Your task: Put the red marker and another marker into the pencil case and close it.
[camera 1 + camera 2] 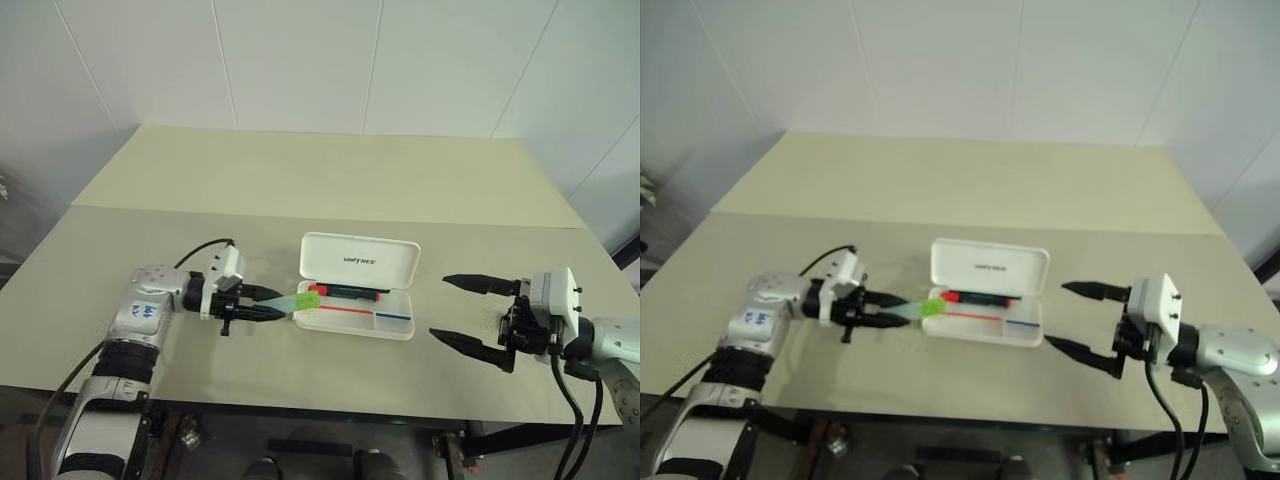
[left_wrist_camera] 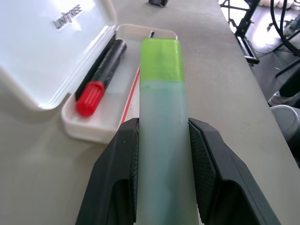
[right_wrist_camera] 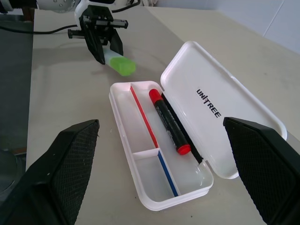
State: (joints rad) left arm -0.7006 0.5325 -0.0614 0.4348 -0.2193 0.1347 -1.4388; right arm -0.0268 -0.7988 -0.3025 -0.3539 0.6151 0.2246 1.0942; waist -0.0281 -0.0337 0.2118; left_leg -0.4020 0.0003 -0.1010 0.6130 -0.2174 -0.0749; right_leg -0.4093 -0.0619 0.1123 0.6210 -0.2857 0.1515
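Bench (image 1: 330, 180): pale olive top with a seam across it
On it: open white pencil case (image 1: 358, 285), mid-front

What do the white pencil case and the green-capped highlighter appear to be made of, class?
The flat white rectangular pencil case looks like hard, glossy plastic: thin moulded walls, rounded corners, a stiff open lid. The stubby highlighter in the left pincer seems frosted, translucent plastic: its pale mint body looks cloudy, and the bright green cap looks smoother and more saturated.
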